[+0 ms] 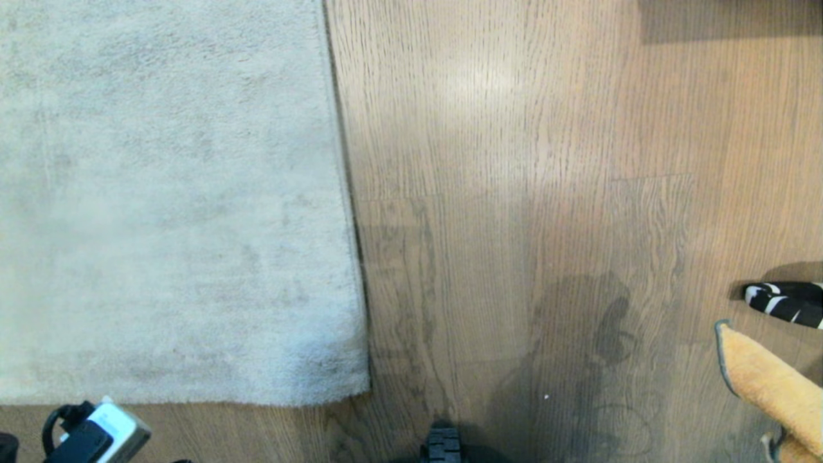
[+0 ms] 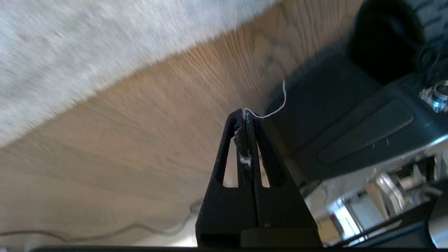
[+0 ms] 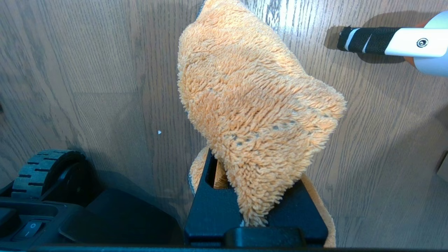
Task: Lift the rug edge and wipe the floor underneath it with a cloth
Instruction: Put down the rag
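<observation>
On the floor (image 1: 514,193), the rug (image 1: 161,193) lies flat at the robot's left.
The right pincer (image 3: 245,196) is clamped on the cloth (image 3: 252,105) above bare planks; the left pincer (image 2: 246,119) is clenched, only a thread snagged at its tips.

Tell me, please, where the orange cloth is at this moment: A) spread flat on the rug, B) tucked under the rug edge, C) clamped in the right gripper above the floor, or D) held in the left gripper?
C: the right gripper is shut on the cloth, over the bare floor.
</observation>
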